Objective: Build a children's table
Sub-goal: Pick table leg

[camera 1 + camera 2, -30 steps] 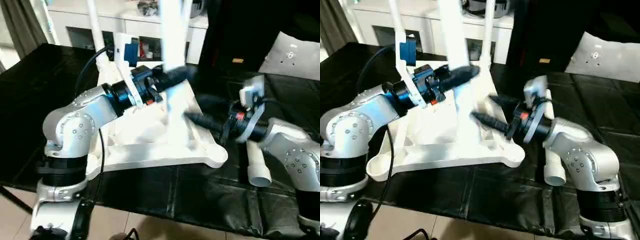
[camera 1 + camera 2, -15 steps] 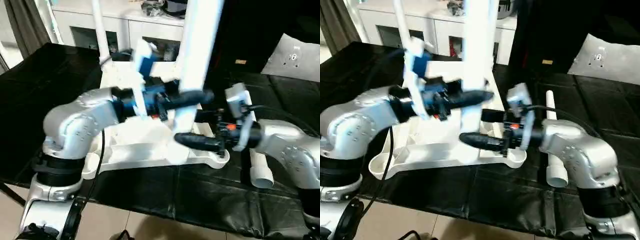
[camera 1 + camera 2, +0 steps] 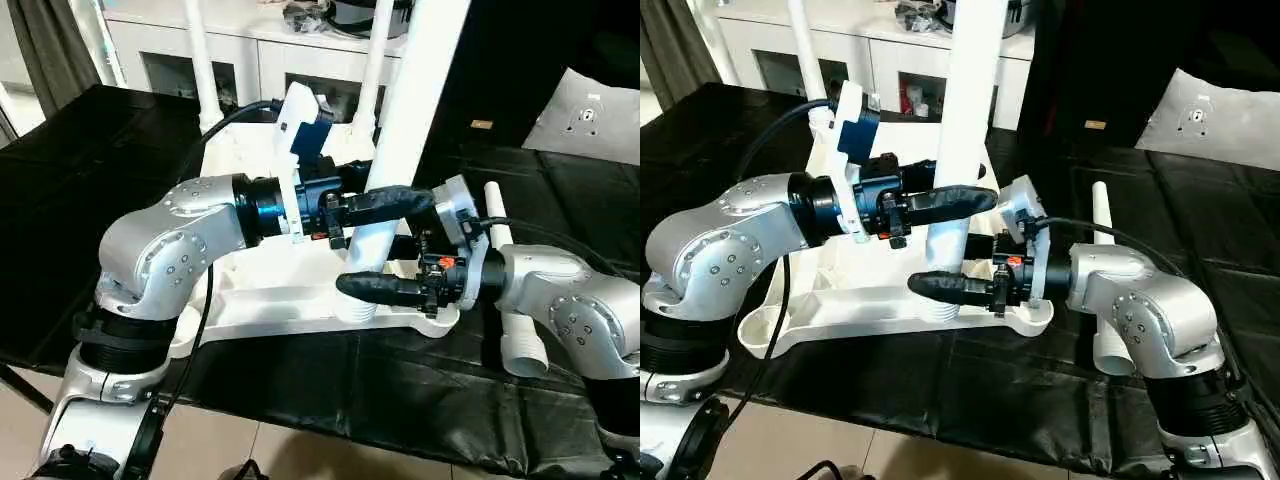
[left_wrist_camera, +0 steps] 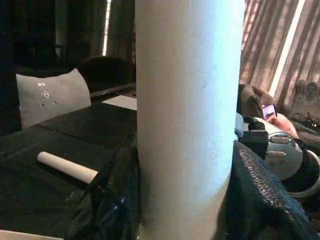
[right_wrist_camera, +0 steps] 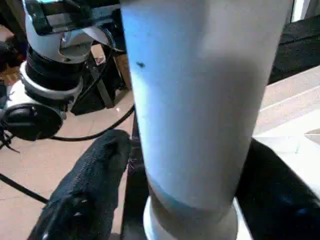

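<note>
**A:** Where does the children's table stand?

**B:** The table top [image 3: 290, 290] lies upside down on the black-covered bench [image 3: 90, 200], ribbed underside up. A thick white leg [image 3: 965, 120] is held tilted in the air, over the robot's right side of the top. Two more legs [image 3: 203, 60] rise from the far corners.

**A:** And the pincers?

**B:** The left gripper [image 3: 950, 200] reaches across from the robot's left and is clamped on the tilted leg partway up; in the left wrist view a black finger [image 4: 107, 200] presses each side of the tube. The right gripper [image 3: 960, 265] comes in from the opposite side, lower down, near the leg's free lower end. Its fingers [image 5: 85, 190] straddle the leg's base, but whether they are pressing the tube or standing slightly off it cannot be told.

**A:** Anything else nearby?

**B:** A fourth leg [image 3: 510, 290] lies flat on the bench just behind the right forearm, apart from the top. Beyond the bench are white cabinets [image 3: 240, 55], and a grey-white panel [image 3: 590, 110] leans well off to the right gripper's outer side.
</note>
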### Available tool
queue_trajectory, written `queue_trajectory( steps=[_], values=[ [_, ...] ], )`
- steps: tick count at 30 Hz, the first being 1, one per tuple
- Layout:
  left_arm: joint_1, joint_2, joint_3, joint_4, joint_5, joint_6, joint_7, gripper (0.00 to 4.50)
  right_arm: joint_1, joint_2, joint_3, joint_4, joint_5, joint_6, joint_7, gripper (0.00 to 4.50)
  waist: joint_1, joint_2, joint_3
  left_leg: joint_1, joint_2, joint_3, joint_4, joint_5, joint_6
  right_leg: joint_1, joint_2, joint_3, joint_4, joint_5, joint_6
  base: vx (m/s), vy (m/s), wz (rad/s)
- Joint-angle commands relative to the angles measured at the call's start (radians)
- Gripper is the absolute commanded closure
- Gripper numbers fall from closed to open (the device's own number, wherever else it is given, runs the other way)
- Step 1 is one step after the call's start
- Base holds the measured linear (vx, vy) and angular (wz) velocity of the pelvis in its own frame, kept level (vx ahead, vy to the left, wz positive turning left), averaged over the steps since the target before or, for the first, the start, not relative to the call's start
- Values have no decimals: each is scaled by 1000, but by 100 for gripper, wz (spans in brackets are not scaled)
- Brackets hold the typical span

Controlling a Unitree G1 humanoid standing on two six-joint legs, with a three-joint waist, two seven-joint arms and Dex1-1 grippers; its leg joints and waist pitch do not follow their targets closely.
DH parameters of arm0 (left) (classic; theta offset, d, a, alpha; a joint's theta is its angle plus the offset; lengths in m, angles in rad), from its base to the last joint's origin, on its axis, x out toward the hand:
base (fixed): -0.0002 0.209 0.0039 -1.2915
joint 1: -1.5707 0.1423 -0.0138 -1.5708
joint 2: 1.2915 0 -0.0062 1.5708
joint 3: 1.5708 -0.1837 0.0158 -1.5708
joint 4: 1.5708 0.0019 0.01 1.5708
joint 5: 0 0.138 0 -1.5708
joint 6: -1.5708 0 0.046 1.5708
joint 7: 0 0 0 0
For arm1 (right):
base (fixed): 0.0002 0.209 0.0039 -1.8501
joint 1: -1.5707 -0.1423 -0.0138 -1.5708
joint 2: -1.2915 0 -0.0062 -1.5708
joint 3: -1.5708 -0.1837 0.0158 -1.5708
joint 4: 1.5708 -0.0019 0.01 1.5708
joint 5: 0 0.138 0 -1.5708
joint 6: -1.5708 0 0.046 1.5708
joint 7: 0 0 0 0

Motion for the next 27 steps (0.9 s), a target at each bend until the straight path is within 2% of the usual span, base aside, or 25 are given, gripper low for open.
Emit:
queue_trajectory(
  steps=[1, 12, 22, 27],
  values=[
    [-26, -2, -11, -13, 8, -15, -8, 265, 7, 0, 3, -2, -7, 9, -3, 163, 2, -10, -78, 11, 52, -17, -60, -129, 12, 54, -91, 57, -80, -386, -72, 0, 0, 0],
    [-23, -6, -24, -19, 19, -21, -9, 265, 11, -2, 13, -3, -9, 8, -1, 248, 2, -10, -78, 11, 52, -16, -60, -126, 14, 56, -91, 58, -78, -378, -78, 0, 0, 0],
    [-30, -24, -18, -5, 34, -37, 9, 265, 24, 2, 25, -1, -29, 2, -6, 257, 2, -11, -79, 10, 52, -17, -60, -126, 16, 56, -91, 57, -79, -376, -77, 0, 0, 0],
    [-38, -55, 9, 17, 21, -1, 71, 265, 30, 5, 26, -2, -32, 3, -13, 257, 3, -11, -80, 8, 51, -17, -59, -122, 17, 58, -91, 56, -77, -364, -84, 0, 0, 0]
  ],
)
